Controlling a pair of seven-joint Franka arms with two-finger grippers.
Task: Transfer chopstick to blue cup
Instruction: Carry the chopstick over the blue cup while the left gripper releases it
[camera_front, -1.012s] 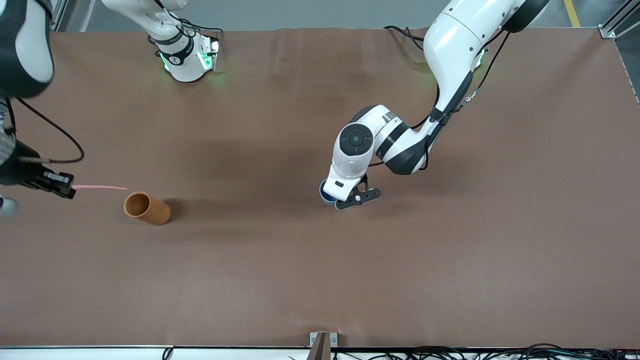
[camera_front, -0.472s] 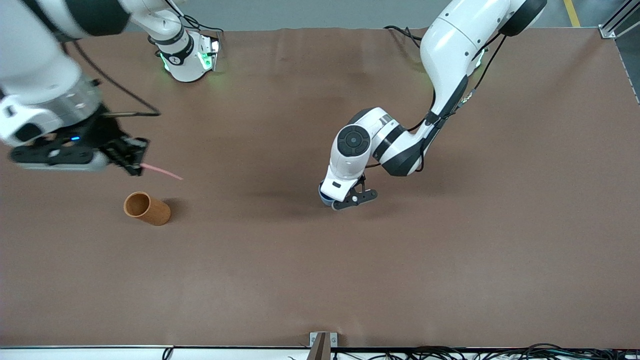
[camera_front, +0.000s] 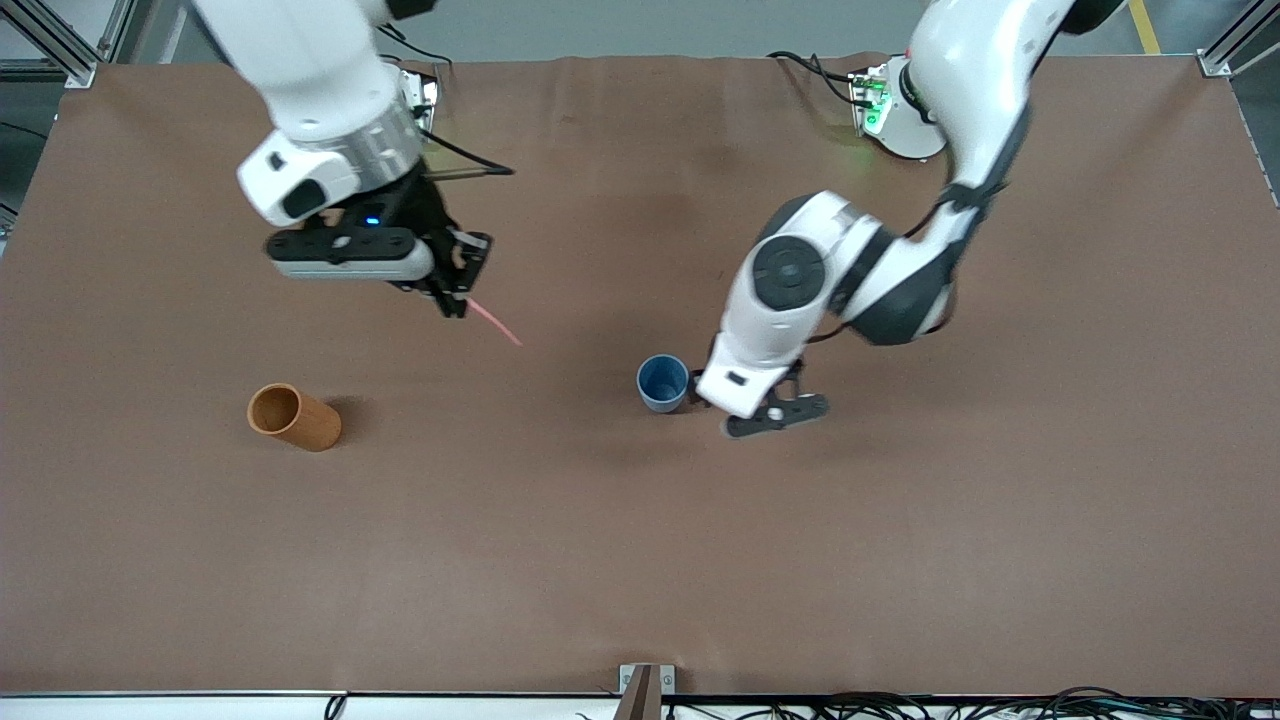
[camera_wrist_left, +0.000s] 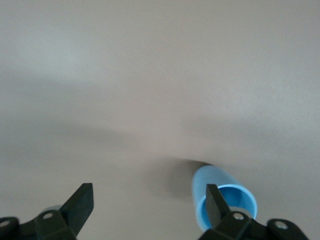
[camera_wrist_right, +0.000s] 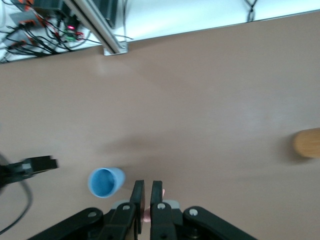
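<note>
The light-blue cup (camera_front: 662, 382) stands upright near the middle of the table. My left gripper (camera_front: 775, 418) is open and empty just beside it, toward the left arm's end. In the left wrist view the cup (camera_wrist_left: 235, 196) sits by one of the fingers (camera_wrist_left: 82, 202), outside the gap. My right gripper (camera_front: 455, 298) is shut on the thin pink chopstick (camera_front: 495, 325), held up over bare table between the orange holder and the cup. In the right wrist view the gripper (camera_wrist_right: 147, 197) pinches the pink stick (camera_wrist_right: 146, 217), and the cup (camera_wrist_right: 105, 182) lies close by.
An orange-brown cylindrical holder (camera_front: 293, 417) stands toward the right arm's end of the table; it also shows in the right wrist view (camera_wrist_right: 307, 143). The brown table mat (camera_front: 640, 560) stretches wide toward the front camera. Cables run along the front edge.
My right arm has swung from the right arm's end toward the middle, carrying the chopstick. My left gripper has moved off the blue cup toward the left arm's end, uncovering it.
</note>
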